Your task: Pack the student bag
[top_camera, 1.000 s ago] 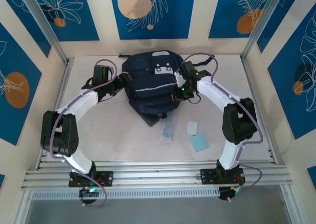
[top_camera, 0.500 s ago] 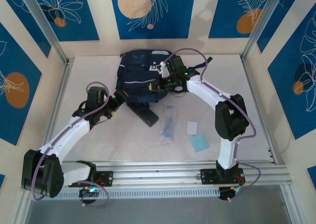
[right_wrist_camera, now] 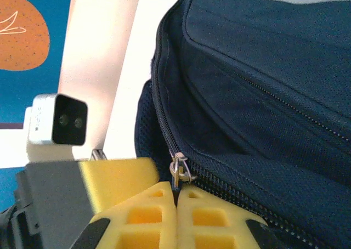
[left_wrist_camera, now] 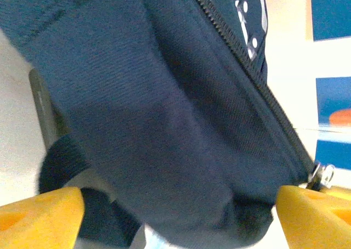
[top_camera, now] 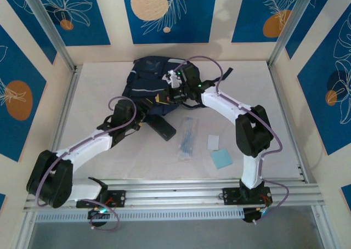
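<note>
Right wrist view, we note right gripper (right_wrist_camera: 176, 197) closed on the zipper pull (right_wrist_camera: 177, 172) of the student bag (right_wrist_camera: 263, 95), bag at far middle of table (top_camera: 98, 95), left gripper (left_wrist_camera: 178, 208) wide open astride its corner.

I read the student bag (left_wrist_camera: 181, 123) as matt navy woven cloth, its zip pull (right_wrist_camera: 178, 172) shiny metal; the right claw (right_wrist_camera: 176, 208) matt yellow plastic; the worktop (top_camera: 109, 84) smooth, matt white.
</note>
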